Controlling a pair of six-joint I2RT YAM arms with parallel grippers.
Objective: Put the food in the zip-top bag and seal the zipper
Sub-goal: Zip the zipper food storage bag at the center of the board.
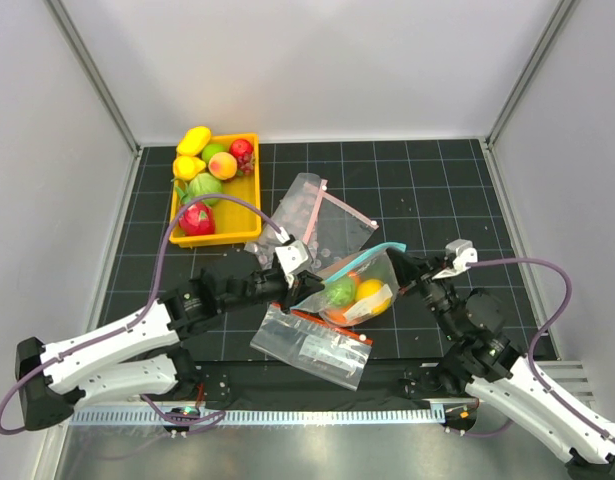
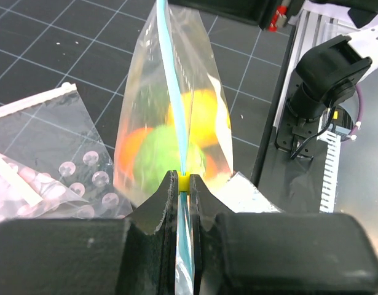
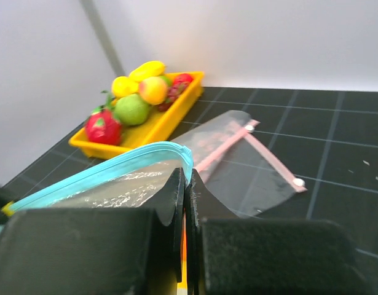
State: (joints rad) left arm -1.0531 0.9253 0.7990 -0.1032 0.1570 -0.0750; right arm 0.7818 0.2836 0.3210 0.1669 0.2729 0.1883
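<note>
Nearest you, a flat clear bag (image 1: pixel 312 345) with a red-orange strip lies on the desk (image 1: pixel 437 190). Just behind it, the zip-top bag (image 1: pixel 352 292) is strung between both arms, with green, orange and yellow food (image 1: pixel 372 293) inside. Your left end effector (image 2: pixel 184 181) is pinched narrow on the zipper (image 2: pixel 174 92) at one end. Your right end effector (image 3: pixel 185 178) is clamped tight on the other end. Farther back you have a dotted pink-strip bag (image 1: pixel 322 215), then a yellow tray (image 1: pixel 255 180) of fruit.

White walls (image 1: pixel 317 60), black gridded tabletop (image 1: pixel 437 180)
</note>
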